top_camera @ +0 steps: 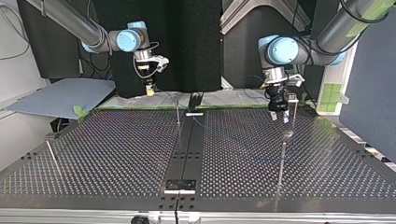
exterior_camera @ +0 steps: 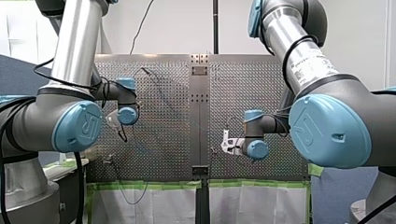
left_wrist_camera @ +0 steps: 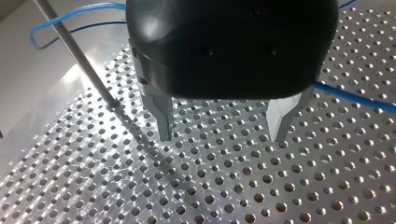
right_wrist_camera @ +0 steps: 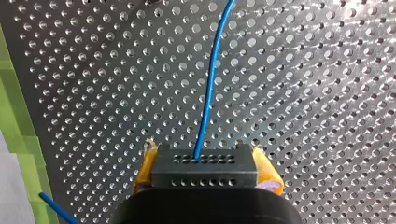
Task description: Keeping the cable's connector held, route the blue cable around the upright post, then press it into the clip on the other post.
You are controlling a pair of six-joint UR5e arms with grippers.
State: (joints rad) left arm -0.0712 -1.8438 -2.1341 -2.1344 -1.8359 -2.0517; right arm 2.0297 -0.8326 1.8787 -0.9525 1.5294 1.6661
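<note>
Clamping the connector (right_wrist_camera: 205, 177), right pincer (right_wrist_camera: 204, 156).

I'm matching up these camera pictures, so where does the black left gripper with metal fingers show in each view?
Front view: black left gripper at left, beside the blue wrist joint.
Top view: at right, beside a thin metal post.
Left wrist view: its own, fingers apart.
Right wrist view: not in it.
Shared landmark: the perforated metal table.
</note>
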